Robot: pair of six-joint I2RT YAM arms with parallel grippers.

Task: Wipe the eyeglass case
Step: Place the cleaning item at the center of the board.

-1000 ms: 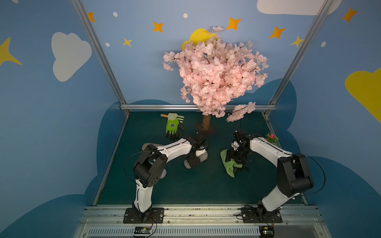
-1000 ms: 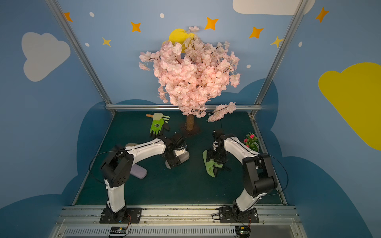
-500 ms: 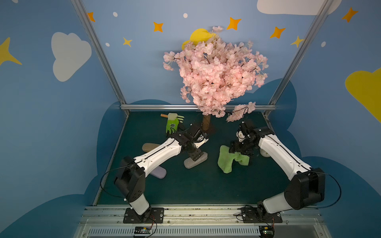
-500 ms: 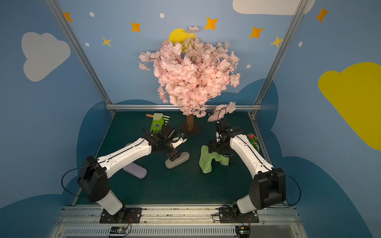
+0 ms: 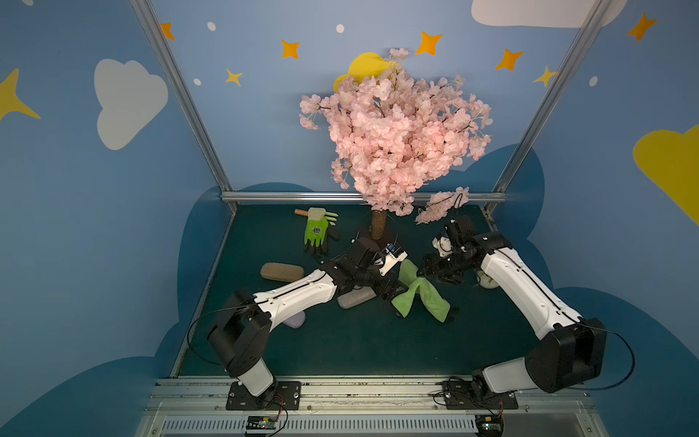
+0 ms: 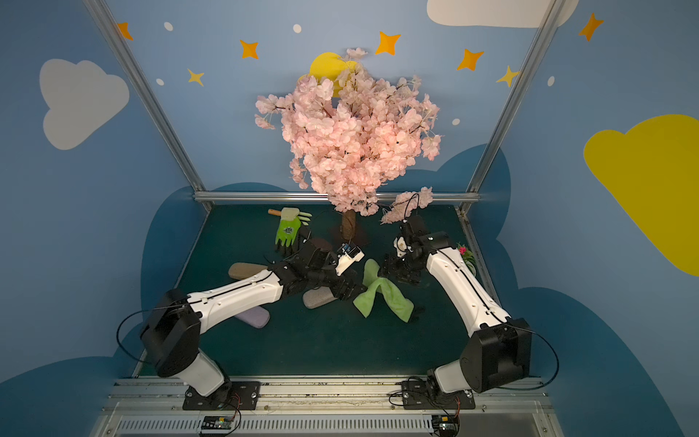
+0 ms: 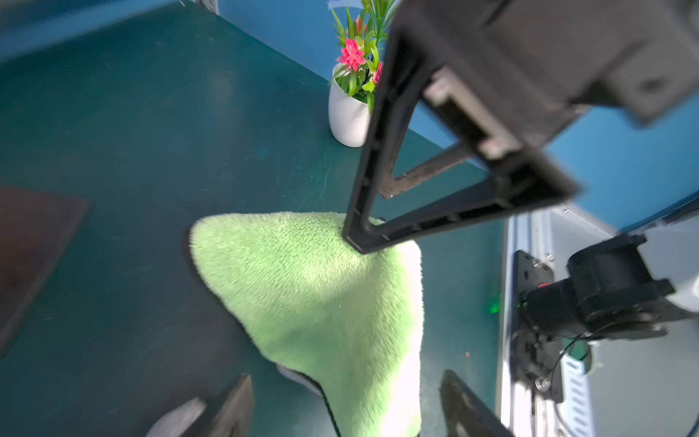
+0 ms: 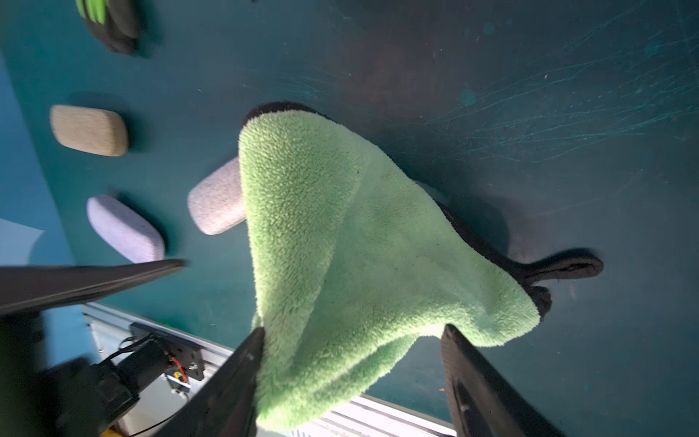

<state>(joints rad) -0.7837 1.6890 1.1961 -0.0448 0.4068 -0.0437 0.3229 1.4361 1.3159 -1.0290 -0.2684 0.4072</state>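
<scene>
While the green microfibre cloth [image 8: 359, 227] hangs bunched just above the middle of the table [image 5: 340, 352], we judge the step in hand to be readying the cloth; no wiping has begun. Our right gripper [image 8: 353, 329] has its fingers fairly wide, but the folded cloth fills the gap from one to the other, so we read it as holding the cloth up by one end. Our left gripper [image 7: 346, 378] straddles the opposite end with fingers wide. The cloth runs between them but leaves clear space on one side, so it grips nothing.

The grey eyeglass case [image 5: 353, 299] lies flat near the table's middle. It sits just beside the cloth on the side toward the left edge, partly under our left forearm. A tan eyeglass case [image 5: 281, 271] sits nearer the left edge, and a lilac eyeglass case [image 8: 125, 229] nearer the front-left corner.

Next, we think the cloth must be carried sideways onto the grey case and pressed along its top, with our left arm clearing off or steadying the case.

Our left arm reaches low from the front edge and slants over the lilac and grey cases. Our right arm stretches toward the back-right corner, its wrist folded back toward the middle.
</scene>
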